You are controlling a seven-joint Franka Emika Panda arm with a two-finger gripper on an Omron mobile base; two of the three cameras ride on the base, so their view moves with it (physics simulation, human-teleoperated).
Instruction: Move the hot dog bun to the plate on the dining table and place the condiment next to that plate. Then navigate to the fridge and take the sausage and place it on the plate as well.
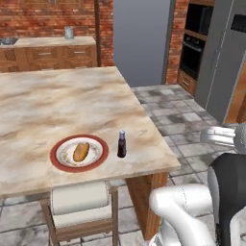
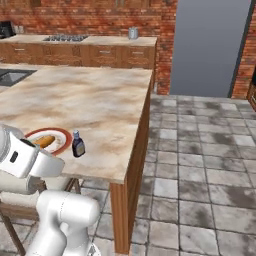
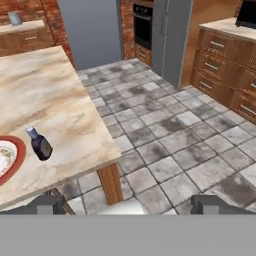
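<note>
With the hot dog bun (image 1: pixel 80 152) on the plate (image 1: pixel 58 165) and the condiment (image 1: pixel 122 144) beside it, the empty, wide-open claw (image 3: pixel 129 204) should stay tucked while driving squarely toward the fridge (image 1: pixel 226 72).

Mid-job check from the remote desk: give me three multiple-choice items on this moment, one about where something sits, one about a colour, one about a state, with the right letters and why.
1. Where is the hot dog bun?
A. on the floor
B. on the plate
C. on the chair

2. What colour is the plate's rim?
A. red
B. blue
C. green

3. How do the gripper jaws stand?
A. shut on the condiment
B. shut on nothing
C. open, holding nothing

Answers:
1 B, the bun lies in the middle of the plate on the dining table.
2 A, a broad red band rings the white centre.
3 C, in the hand view the two fingertips stand far apart with only floor between them, and the condiment stands upright on the table beside the plate.
</note>
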